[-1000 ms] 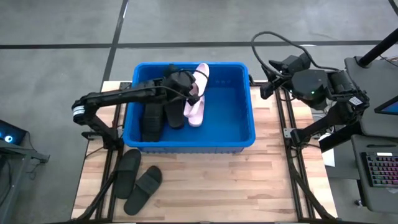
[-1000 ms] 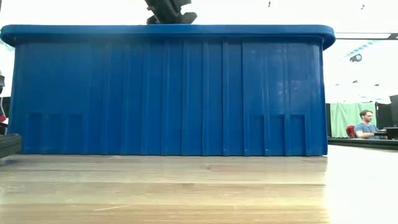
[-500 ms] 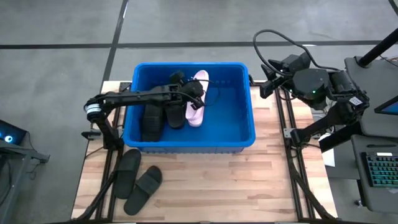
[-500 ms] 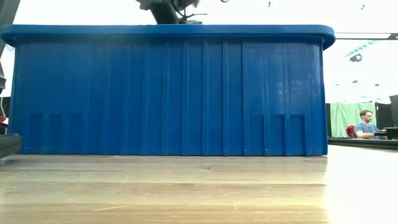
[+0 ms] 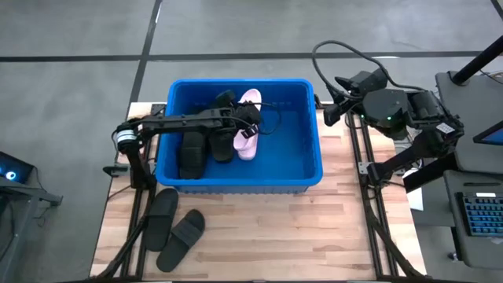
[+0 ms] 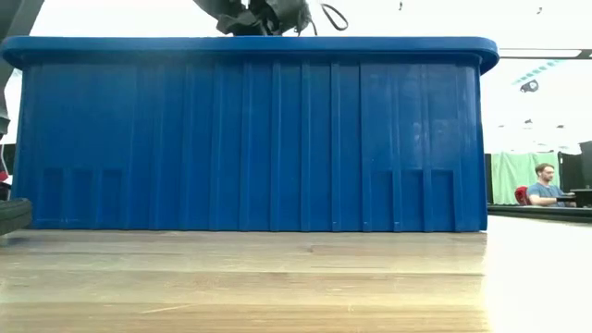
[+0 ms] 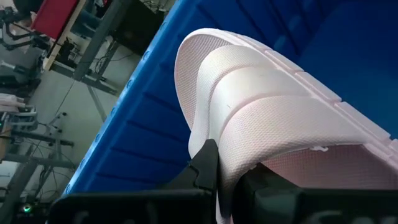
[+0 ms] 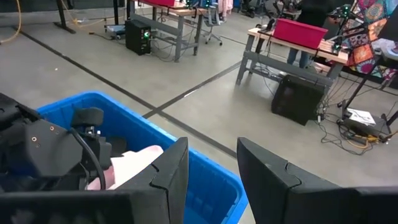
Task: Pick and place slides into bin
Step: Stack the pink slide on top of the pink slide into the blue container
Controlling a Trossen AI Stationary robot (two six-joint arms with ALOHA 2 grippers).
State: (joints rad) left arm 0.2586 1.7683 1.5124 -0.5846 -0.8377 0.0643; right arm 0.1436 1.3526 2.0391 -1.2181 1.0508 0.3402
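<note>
high view: bin (image 5: 310, 174) has two black slides plus pink ones; left gripper (image 5: 248, 127) clamped on pink slide (image 7: 273, 124); two black slides (image 5: 173, 229) left on table.

The surface (image 5: 314, 236) is a light wooden butcher-block top with dark frame rails along both side edges. The blue bin (image 5: 302, 169) rests directly on it, occupying the 12 o'clock half. Two black slides (image 5: 172, 228) lie directly on the surface at 7 o'clock, side by side, near the bin's front wall but not touching it.
</note>
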